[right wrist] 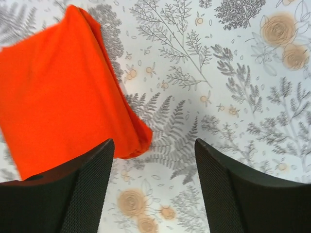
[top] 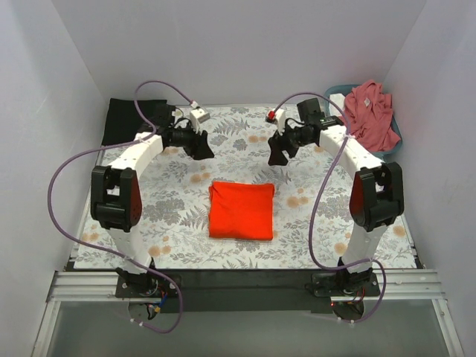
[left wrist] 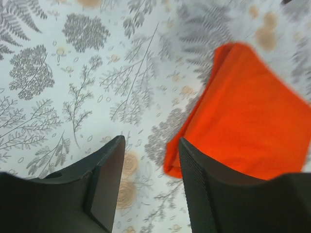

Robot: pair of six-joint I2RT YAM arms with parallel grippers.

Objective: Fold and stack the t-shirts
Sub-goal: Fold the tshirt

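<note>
- Both pincers hang empty. The left pincer [top: 202, 149] and the right pincer [top: 279, 158] each have their jaws parted, and the wrist views show patterned cloth and an edge of the orange-red t-shirt between them.
- Just below them in the overhead view, at the middle of the frame, lies the bright orange-red cloth t-shirt [top: 240, 210]. It is folded into a neat square and lies flat on the floral-covered table [top: 171, 216]. Neither pincer touches it.
- Its fold looks finished, so the step in hand is probably stacking. A black folded shirt [top: 130, 120] sits at the upper left of the frame and is the likely base of the pile.
- To do this well, bring the pincers down on the two upper corners of the square and pinch every layer together. Then lift both sides level so the folds do not slip open on the way across.
- One dusty-pink crumpled t-shirt [top: 372, 113] lies in the blue-grey plastic basket [top: 338, 91] at the upper right, not yet folded.
</note>
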